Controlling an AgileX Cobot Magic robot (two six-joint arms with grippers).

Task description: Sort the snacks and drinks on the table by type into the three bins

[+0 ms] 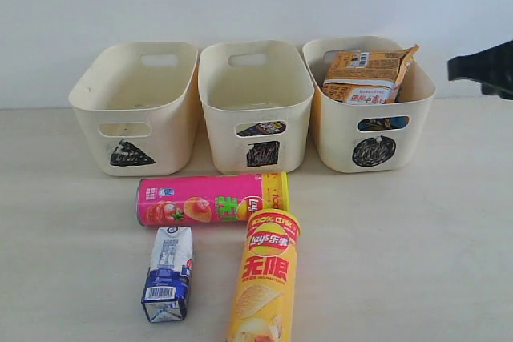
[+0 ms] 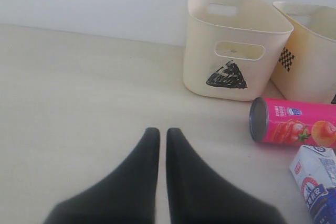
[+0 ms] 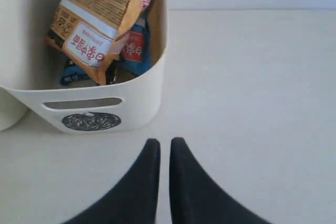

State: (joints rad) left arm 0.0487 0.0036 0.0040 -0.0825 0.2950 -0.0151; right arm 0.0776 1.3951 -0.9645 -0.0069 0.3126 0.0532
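Observation:
Three cream bins stand in a row: triangle bin [image 1: 172, 130], square bin [image 1: 216, 130], circle bin [image 1: 337, 138]. The orange bag [image 1: 369, 74] leans in the circle bin, with the blue bag [image 3: 134, 48] under it. Something dark and printed [image 1: 261, 128] shows through the square bin's slot. In front lie the pink tube [image 1: 212, 199], the yellow-orange tube [image 1: 264, 286] and the white and blue carton [image 1: 168, 274]. My left gripper [image 2: 163, 132] is shut and empty above bare table, left of the triangle bin [image 2: 199, 56] and pink tube [image 2: 294, 124]. My right gripper [image 3: 165, 142] is shut and empty beside the circle bin [image 3: 142, 103].
A white wall runs behind the bins. Part of my right arm [image 1: 481, 70] hangs at the right edge of the exterior view, above the table. Bare tabletop lies left of the triangle bin and right of the circle bin.

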